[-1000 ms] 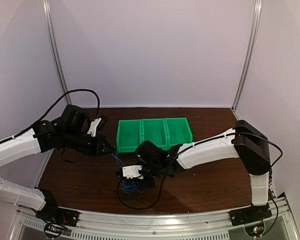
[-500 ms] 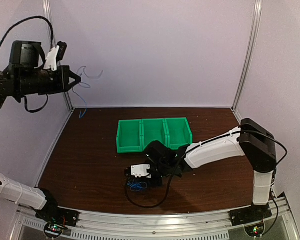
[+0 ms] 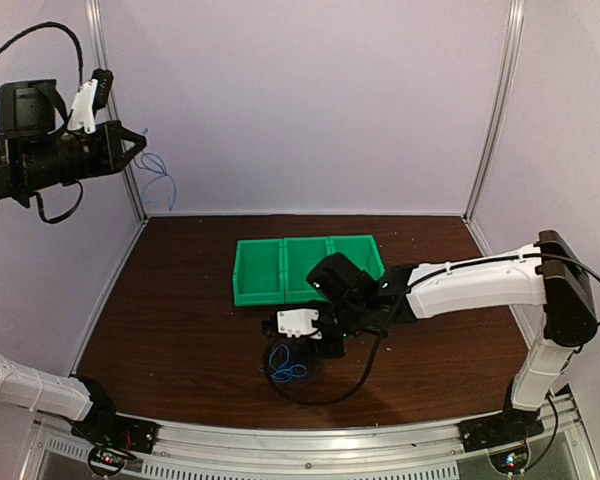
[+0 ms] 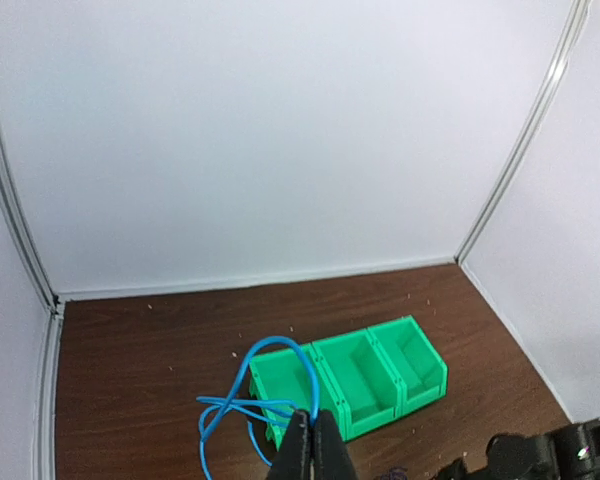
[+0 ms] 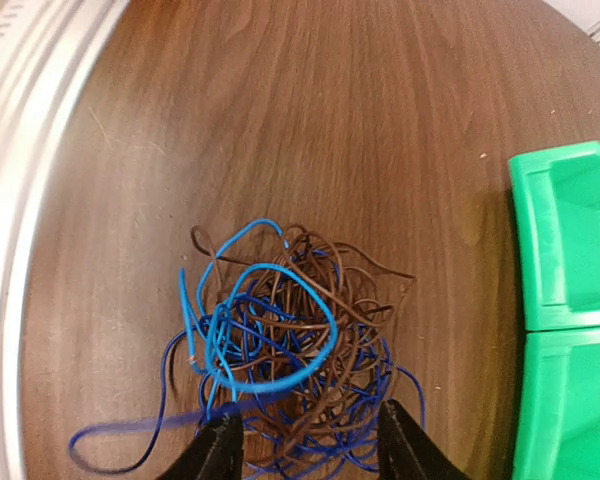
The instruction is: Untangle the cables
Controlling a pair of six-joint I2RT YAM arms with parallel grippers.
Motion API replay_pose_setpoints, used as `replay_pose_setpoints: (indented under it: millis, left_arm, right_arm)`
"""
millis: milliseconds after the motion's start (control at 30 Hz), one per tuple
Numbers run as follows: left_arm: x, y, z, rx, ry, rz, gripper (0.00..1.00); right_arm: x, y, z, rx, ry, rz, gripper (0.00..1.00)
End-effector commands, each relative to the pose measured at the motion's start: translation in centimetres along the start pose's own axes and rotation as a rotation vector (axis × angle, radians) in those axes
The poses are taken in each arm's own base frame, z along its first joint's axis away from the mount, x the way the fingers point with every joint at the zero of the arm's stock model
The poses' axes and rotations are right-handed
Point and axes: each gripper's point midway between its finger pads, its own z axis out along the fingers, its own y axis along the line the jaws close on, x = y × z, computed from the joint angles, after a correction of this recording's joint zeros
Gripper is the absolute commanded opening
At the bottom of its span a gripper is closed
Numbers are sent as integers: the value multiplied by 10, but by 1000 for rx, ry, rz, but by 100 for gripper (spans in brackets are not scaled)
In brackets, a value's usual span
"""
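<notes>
L claw pinches blue cable aloft; R claw wide over cable tangle on worktop, outside green 3-slot bin.

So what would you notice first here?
The left arm is up high on the left, its jaws pinched shut on a loopy blue wire dangling in the air. Down on the brown table, the right arm holds open jaws over a messy tangle of blue and dark wires, near a bright green bin.
</notes>
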Motion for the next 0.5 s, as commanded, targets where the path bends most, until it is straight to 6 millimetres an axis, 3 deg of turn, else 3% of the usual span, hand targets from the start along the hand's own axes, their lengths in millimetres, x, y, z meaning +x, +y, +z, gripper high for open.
replay_pose_setpoints:
  millis: [0, 100, 200, 367, 467]
  left_arm:
    - [45, -30, 41, 163, 95, 19, 0]
    - [88, -45, 60, 269, 175, 10, 0]
    - [116, -53, 73, 325, 213, -18, 0]
    - [141, -68, 86, 417, 242, -76, 0]
    - [150, -81, 90, 469, 256, -81, 0]
  right_arm:
    - [-37, -7, -61, -24, -72, -27, 50]
    - [-47, -7, -92, -49, -118, -21, 53]
    - [-54, -15, -119, -44, -175, 8, 54]
    - [-51, -68, -145, 103, -220, 159, 51]
    - [-47, -85, -154, 117, -260, 238, 50]
